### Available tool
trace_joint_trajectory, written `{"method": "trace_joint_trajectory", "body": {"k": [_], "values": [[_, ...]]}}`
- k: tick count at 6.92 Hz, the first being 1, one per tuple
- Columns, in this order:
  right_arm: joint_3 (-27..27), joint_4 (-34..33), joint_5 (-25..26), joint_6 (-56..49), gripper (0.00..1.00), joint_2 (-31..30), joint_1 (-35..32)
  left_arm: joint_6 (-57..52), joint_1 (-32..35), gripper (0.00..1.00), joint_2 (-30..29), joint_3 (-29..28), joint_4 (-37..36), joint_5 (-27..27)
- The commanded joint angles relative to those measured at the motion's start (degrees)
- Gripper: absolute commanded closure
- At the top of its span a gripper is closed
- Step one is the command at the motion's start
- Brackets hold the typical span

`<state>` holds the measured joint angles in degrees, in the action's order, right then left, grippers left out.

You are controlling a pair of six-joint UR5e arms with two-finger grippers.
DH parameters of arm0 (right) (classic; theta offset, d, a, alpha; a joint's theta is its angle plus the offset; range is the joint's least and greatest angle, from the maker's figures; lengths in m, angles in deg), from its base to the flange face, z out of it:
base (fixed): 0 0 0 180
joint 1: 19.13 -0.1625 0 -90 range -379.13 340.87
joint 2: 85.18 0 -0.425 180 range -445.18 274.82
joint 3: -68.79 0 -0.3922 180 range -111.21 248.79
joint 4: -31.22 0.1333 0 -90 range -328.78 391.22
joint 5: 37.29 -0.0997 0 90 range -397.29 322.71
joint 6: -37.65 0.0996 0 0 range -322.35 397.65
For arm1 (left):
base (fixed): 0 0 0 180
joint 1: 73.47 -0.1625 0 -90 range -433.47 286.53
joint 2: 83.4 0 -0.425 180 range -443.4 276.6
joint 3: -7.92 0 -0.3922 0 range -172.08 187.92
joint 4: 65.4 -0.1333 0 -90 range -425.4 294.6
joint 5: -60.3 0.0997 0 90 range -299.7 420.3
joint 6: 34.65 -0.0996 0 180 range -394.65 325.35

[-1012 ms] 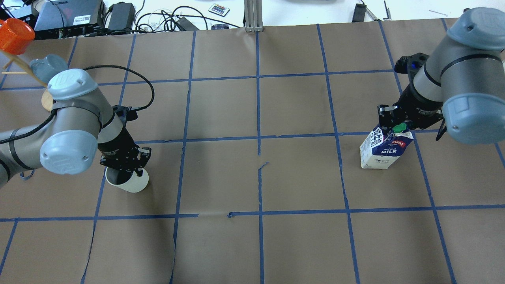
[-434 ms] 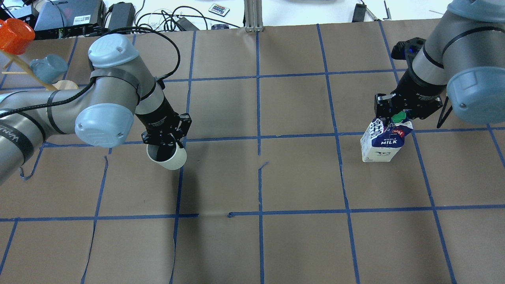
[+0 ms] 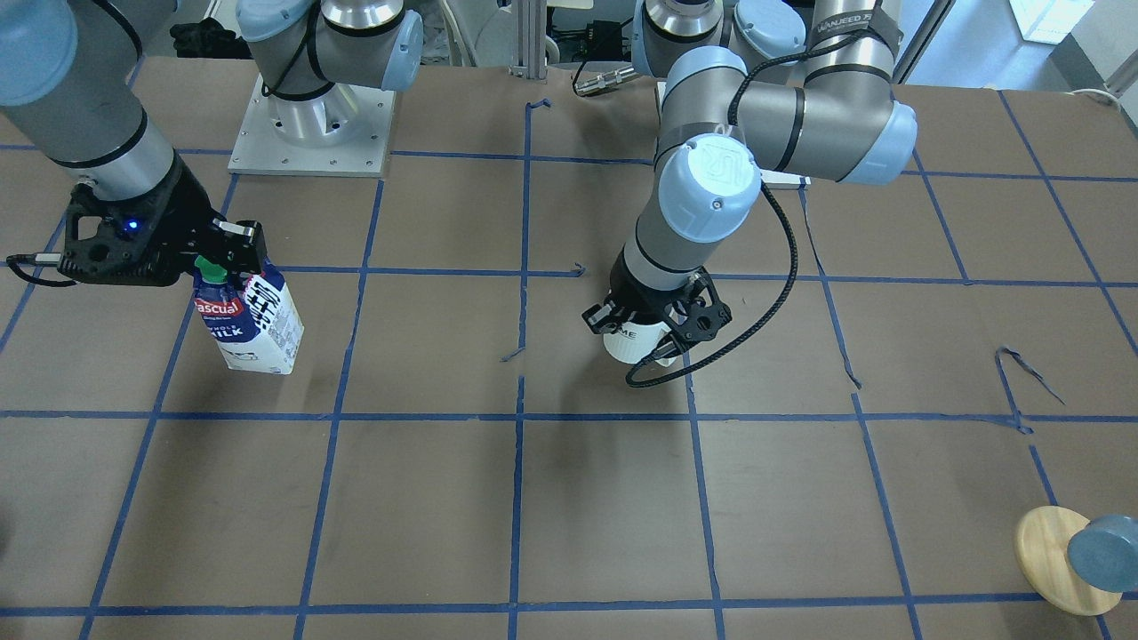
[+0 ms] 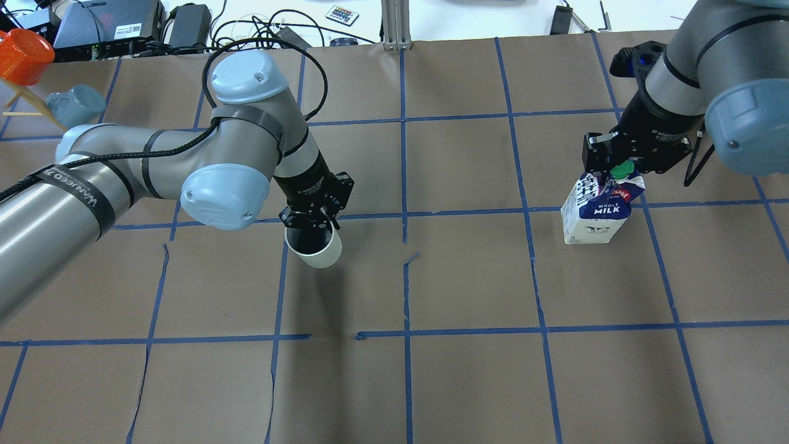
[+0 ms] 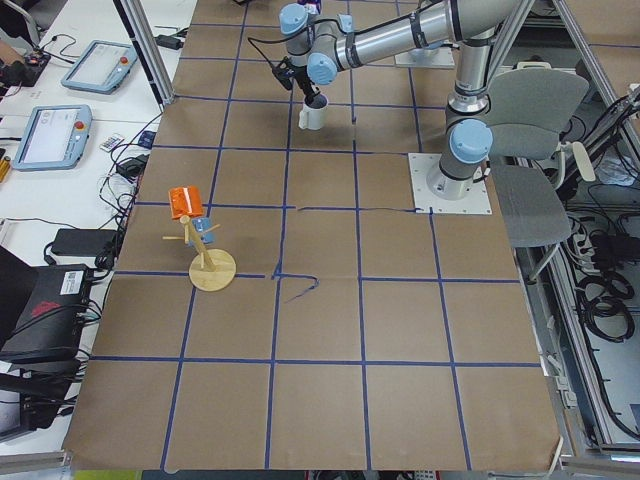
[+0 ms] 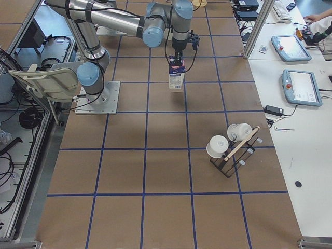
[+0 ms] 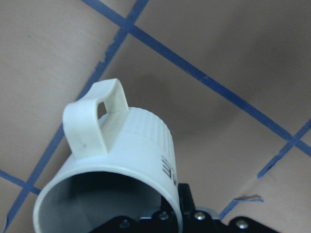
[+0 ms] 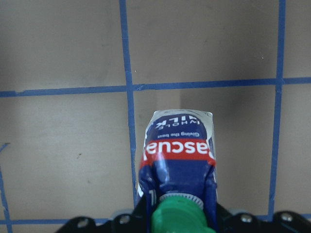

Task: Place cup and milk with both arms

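My left gripper (image 4: 312, 220) is shut on the rim of the white cup (image 4: 319, 251), which hangs above the table just left of centre. The cup also shows in the front view (image 3: 631, 344) and in the left wrist view (image 7: 131, 150), where its handle points away from the gripper. My right gripper (image 4: 615, 171) is shut on the top of the milk (image 4: 594, 214), by its green cap, at the right. The carton also shows in the front view (image 3: 256, 324) and the right wrist view (image 8: 177, 150). Its base hangs clear of the table.
A wooden mug tree with an orange cup (image 4: 23, 55) and a blue cup (image 4: 74, 103) stands at the far left; its disc base (image 3: 1052, 556) shows in the front view. A rack with white mugs (image 6: 228, 148) stands at the right end. Cables and devices line the far edge.
My left arm has carried the cup to the right and farther back, toward the table's centre. My right gripper has shifted slightly away with the milk, and the carton hangs more upright.
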<state>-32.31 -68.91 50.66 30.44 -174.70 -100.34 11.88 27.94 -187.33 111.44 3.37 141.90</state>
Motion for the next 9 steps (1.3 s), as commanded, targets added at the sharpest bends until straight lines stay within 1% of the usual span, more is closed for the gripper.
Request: {"method": "trace_joint_trajectory", "body": {"k": [1, 2, 3, 4, 5, 6, 7, 8, 9], "values": [[7.0, 1.4, -0.3, -0.3, 0.86, 2.8, -2.3, 1.8, 5.6, 1.0, -4.3, -3.6, -3.0, -1.8], [10.6, 3.0, -2.7, -0.5, 0.86, 6.1, -2.8, 1.9, 8.0, 1.0, -7.7, -6.4, -3.3, -2.2], [14.1, 2.8, -4.6, -0.6, 0.86, 10.0, -3.4, 2.0, 8.6, 1.0, -11.1, -10.1, -3.6, -2.4], [18.0, 2.3, -4.8, -0.5, 0.87, 13.5, -5.1, 2.0, 9.3, 1.0, -14.3, -13.7, -3.6, -2.3], [20.0, 2.7, -4.5, -0.4, 0.87, 14.8, -6.1, 2.0, 10.0, 1.0, -16.2, -15.3, -3.6, -2.4], [19.5, 3.1, -4.5, 0.4, 0.88, 15.1, -6.4, 1.9, 10.3, 0.98, -17.2, -15.3, -3.4, -2.3], [18.5, 3.2, -4.2, 1.0, 0.89, 14.9, -8.0, 1.4, 10.3, 0.01, -16.7, -15.7, -3.0, -2.5], [16.0, 2.8, -3.8, 2.2, 0.93, 14.5, -10.7, -0.3, 10.0, 0.0, -16.1, -16.0, -3.1, -2.1], [14.4, 2.0, -4.1, 3.4, 0.93, 13.2, -12.1, -3.7, 8.6, 0.0, -14.9, -16.2, -3.0, -2.5]]}}
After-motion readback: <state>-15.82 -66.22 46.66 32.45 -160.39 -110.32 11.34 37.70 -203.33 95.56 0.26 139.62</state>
